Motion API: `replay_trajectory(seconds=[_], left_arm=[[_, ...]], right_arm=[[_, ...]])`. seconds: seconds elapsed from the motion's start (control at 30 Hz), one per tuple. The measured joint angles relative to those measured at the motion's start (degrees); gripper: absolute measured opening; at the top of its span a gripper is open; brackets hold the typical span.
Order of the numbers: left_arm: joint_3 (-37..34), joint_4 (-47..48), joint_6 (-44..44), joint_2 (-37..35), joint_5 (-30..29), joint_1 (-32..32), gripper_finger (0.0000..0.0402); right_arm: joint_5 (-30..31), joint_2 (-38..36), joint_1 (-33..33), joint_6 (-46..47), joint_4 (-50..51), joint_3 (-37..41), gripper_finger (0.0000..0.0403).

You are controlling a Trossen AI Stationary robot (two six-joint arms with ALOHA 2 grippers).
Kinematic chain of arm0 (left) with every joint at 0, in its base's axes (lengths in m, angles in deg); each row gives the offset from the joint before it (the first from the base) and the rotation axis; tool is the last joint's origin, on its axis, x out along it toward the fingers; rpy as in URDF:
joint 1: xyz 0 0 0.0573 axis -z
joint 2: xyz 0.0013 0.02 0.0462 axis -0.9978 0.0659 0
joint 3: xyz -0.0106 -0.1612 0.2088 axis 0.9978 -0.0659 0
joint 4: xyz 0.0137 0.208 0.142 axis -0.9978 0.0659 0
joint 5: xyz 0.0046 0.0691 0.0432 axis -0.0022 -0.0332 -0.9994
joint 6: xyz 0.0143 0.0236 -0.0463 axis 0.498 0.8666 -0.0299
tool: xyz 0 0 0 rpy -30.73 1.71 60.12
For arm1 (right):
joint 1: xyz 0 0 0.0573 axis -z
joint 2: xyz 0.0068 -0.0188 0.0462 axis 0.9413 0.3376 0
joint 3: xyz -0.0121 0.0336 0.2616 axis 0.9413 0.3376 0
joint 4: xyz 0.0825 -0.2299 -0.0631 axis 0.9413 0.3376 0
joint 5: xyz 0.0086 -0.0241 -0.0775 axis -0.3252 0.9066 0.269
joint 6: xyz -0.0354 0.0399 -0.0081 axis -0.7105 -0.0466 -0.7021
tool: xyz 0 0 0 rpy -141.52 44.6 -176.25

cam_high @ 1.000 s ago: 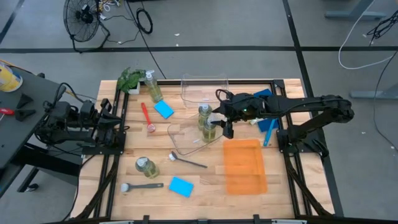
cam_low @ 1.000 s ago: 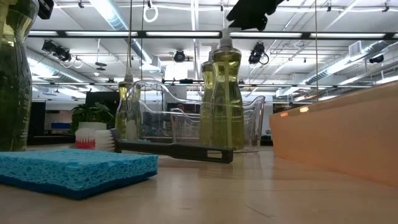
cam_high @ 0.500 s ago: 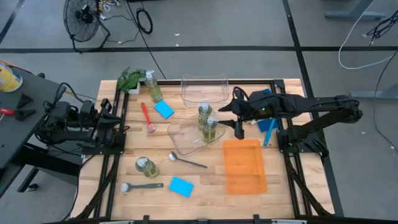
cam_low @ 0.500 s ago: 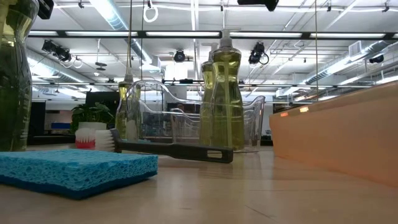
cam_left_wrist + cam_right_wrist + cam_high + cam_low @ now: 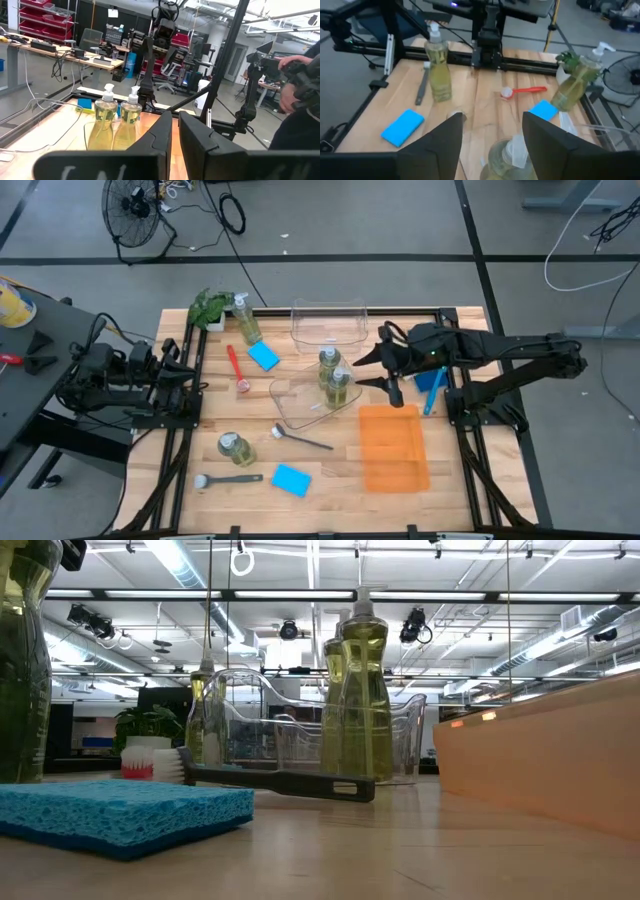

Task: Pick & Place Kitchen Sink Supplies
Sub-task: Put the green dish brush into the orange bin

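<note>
Your right gripper [image 5: 376, 372] hangs with fingers spread, gripping nothing, just beside two pump bottles [image 5: 333, 376] standing in a clear bin [image 5: 290, 402].
Both bottles are clear, waisted plastic with yellow-green liquid and white pumps; the bin is glossy with curved walls. You have a flat matte orange tray [image 5: 393, 446] near the gripper. On the wood-slat table [image 5: 330, 470]: two porous blue sponges [image 5: 291, 480], a slim red brush [image 5: 235, 367], two dark grey brushes [image 5: 301, 439], plus two more bottles. Your left gripper [image 5: 174, 131] waits at the table's left edge, its fingers close together with a thin gap showing.
</note>
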Motion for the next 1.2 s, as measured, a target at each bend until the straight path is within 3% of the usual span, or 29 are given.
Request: replay_trajectory(seconds=[0.4, 0.7, 0.97, 1.2], left_arm=[[0.0, 0.0, 0.0, 0.0, 0.0, 0.0, 0.0037], [0.0, 0.0, 0.0, 0.0, 0.0, 0.0, 0.0037], [0.0, 0.0, 0.0, 0.0, 0.0, 0.0, 0.0037], [0.0, 0.0, 0.0, 0.0, 0.0, 0.0, 0.0037]], right_arm=[[0.7, -2.7, 0.0, -4.1, -4.3, 0.5, 0.0201], [2.6, -4.8, 0.0, 1.3, -23.6, 14.3, 0.0201], [2.6, -9.9, 0.0, 6.9, -30.8, 24.9, 0.0201], [2.6, -14.4, 0.0, 7.0, -31.2, 30.4, 0.0201]])
